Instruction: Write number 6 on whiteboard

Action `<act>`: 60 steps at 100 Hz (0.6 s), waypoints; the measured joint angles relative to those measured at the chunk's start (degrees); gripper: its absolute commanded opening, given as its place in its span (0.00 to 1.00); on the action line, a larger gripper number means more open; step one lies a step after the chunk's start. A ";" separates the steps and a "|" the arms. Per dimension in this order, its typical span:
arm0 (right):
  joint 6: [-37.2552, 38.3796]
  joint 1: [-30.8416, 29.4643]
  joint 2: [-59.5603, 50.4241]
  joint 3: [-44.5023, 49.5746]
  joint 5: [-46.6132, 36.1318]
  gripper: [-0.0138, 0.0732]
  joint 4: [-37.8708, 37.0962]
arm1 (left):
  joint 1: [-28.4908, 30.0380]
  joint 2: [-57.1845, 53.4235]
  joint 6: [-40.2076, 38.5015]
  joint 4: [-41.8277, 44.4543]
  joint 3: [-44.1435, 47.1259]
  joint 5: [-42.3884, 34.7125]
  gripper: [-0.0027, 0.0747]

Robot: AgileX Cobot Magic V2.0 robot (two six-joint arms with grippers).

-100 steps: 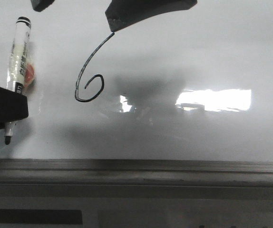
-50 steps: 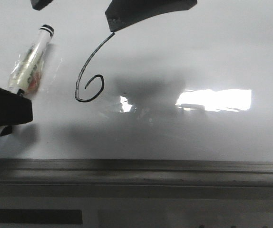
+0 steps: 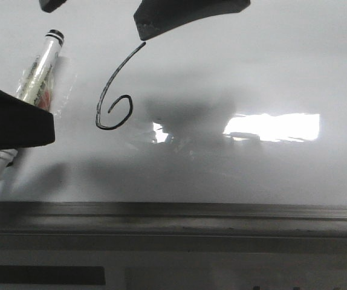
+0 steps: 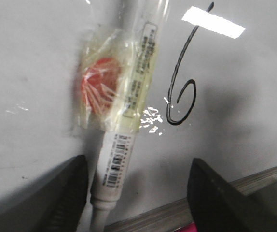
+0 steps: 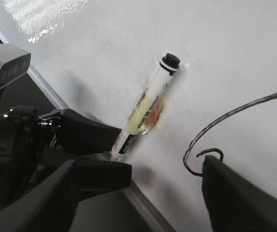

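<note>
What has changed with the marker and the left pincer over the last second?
The white marker with a black end cap has tipped from near upright to a slant, its capped end leaning toward the thin black hand-drawn number 6. The left pincer has risen in the front view and covers more of the barrel; its fingers look spread around the marker. The 6 and the glossy white whiteboard are unchanged.

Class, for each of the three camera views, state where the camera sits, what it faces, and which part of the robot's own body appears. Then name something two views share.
Front view: ahead of the robot, facing the glossy white whiteboard; dark left gripper shows.
Left wrist view: on the left arm, facing the white plastic marker between its open fingers.
Right wrist view: on the right arm, facing the board; its dark fingers and the left gripper show.
Shared: all show the thin black number 6.
</note>
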 measured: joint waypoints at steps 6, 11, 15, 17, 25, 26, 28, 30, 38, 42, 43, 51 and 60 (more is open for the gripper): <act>0.00 0.00 0.00 0.01 0.00 0.70 0.00 | 0.00 0.00 0.49 0.09 0.00 0.00 0.60; 0.00 0.00 0.00 0.01 0.00 0.70 0.00 | 0.00 0.00 1.19 0.23 0.00 0.00 0.59; 0.00 0.00 0.00 0.01 0.00 0.70 0.00 | 0.00 -0.11 2.13 0.23 0.00 0.00 0.59; 0.00 0.00 0.00 0.01 0.00 0.70 0.00 | 0.00 -0.13 2.76 0.23 0.00 0.00 0.59; 0.00 0.00 -0.23 0.01 0.59 0.70 0.00 | 0.00 -1.27 5.87 0.23 0.00 0.11 0.59; 0.00 0.00 -0.36 0.01 0.87 0.70 0.00 | 0.00 -1.40 6.41 0.23 0.00 0.14 0.59; 0.00 0.00 -0.37 0.01 1.00 0.69 0.00 | 0.00 -1.82 7.14 0.07 0.00 0.24 0.59; -0.09 0.00 -0.67 0.01 1.30 0.68 0.00 | 0.10 -2.32 7.80 -0.07 0.00 0.26 0.59; -0.09 0.00 -2.01 0.01 1.98 0.59 -0.22 | 0.76 -4.46 9.54 -0.17 0.23 0.37 0.59; -0.09 0.00 -2.80 0.01 2.10 0.47 -0.84 | 1.53 -5.75 10.28 -0.29 0.35 0.37 0.59; -0.09 0.00 -3.13 0.01 2.10 0.46 -0.94 | 1.66 -6.18 10.43 -0.29 0.48 0.51 0.59; -0.09 0.00 -5.02 0.01 2.10 0.22 -1.82 | 3.12 -8.66 12.51 -0.42 0.58 1.43 0.53; -0.09 0.00 -7.17 0.01 2.19 0.09 -2.44 | 4.45 -11.87 14.23 -0.50 0.72 3.62 0.36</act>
